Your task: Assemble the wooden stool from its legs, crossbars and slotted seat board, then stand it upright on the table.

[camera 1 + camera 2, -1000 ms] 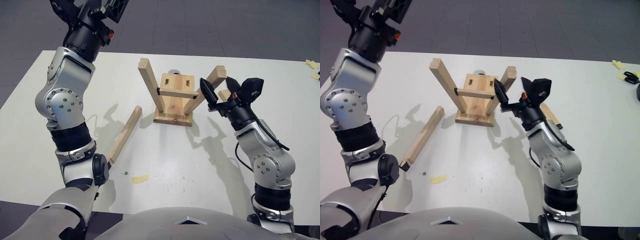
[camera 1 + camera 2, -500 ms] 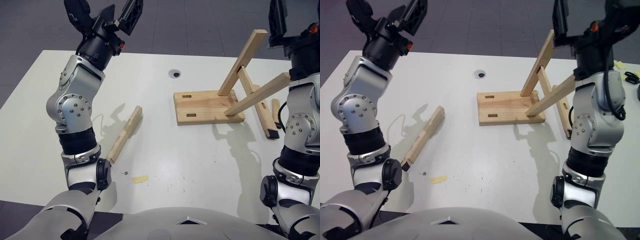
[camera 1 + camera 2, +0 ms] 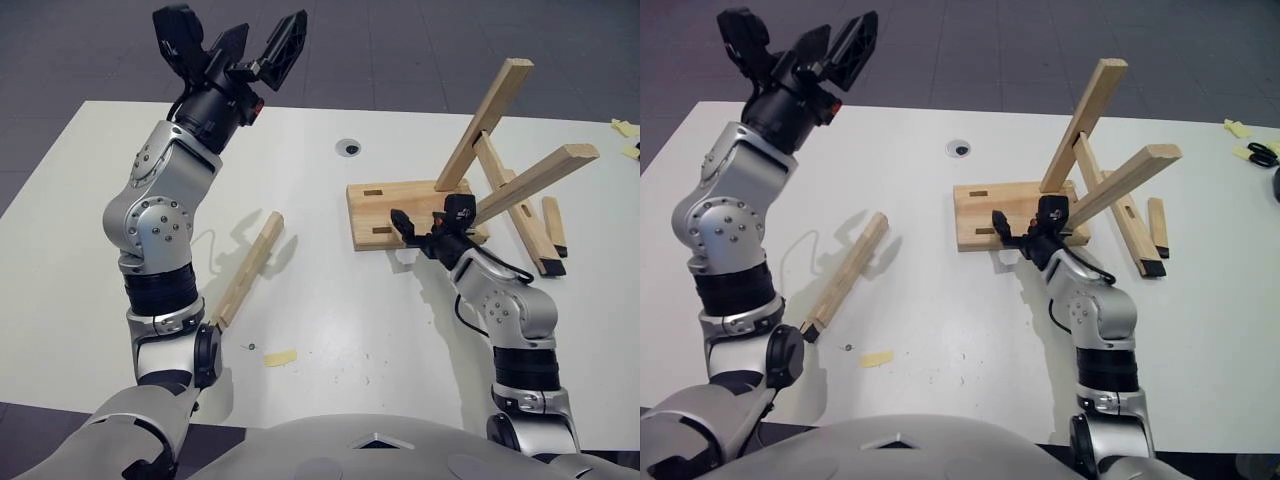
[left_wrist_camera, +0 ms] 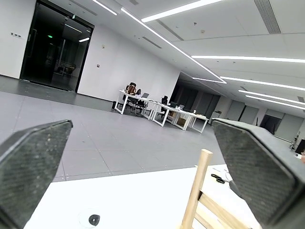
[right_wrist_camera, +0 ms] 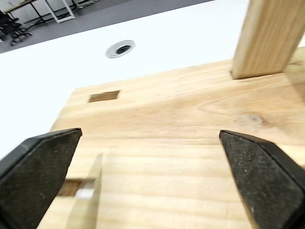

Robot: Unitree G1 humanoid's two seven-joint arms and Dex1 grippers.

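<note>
Seat board [image 3: 405,200] lies flat on desk [image 3: 330,310], centre-right of frame, prob. underside up so the slots can take legs. 2 legs [image 3: 487,118] sit in its right end, leaning toward upper right. 2 slots [image 3: 373,193] at left end are unfilled. R hand [image 3: 430,222] is low at board's near edge, wide open, holding nothing; prob. placed to grip or steady the board. L hand [image 3: 232,45] is up high, upper left, also wide open w/ nothing in it. Loose leg [image 3: 248,268] lies left of centre, well apart from board; likely next part. Spare sticks [image 3: 553,225] lie at far right.
</note>
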